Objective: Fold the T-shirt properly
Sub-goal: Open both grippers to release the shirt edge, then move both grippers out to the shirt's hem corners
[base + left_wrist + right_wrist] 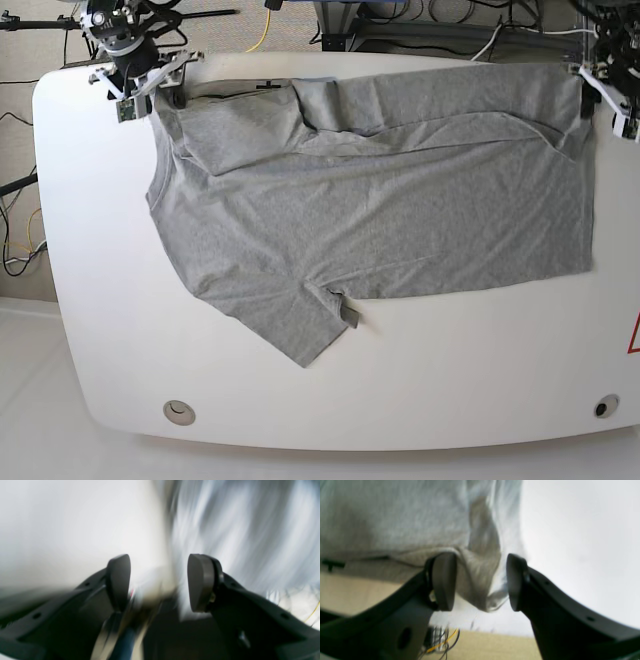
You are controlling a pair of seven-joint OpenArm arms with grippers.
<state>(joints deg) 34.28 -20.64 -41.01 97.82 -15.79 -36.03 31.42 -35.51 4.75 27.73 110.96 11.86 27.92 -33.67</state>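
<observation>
The heather-grey T-shirt (pixel 380 200) lies spread on the white table (pixel 100 300), plain side up, its far edge folded over toward the middle. One sleeve (pixel 300 330) points to the front. My right gripper (pixel 150 85) is at the shirt's far left corner. In the right wrist view it (pixel 481 580) is open, with a bunched fold of the shirt (pixel 480 585) hanging between the jaws. My left gripper (pixel 603 88) is at the far right corner. In the left wrist view it (pixel 158 580) is open, and the picture is motion-blurred with grey cloth (pixel 237 530) beyond it.
Two round grommets (pixel 179 409) (pixel 603 406) sit near the table's front edge. Cables and stands (pixel 400 20) lie on the floor behind the table. A red mark (pixel 634 335) shows at the right edge. Bare table lies in front of the shirt.
</observation>
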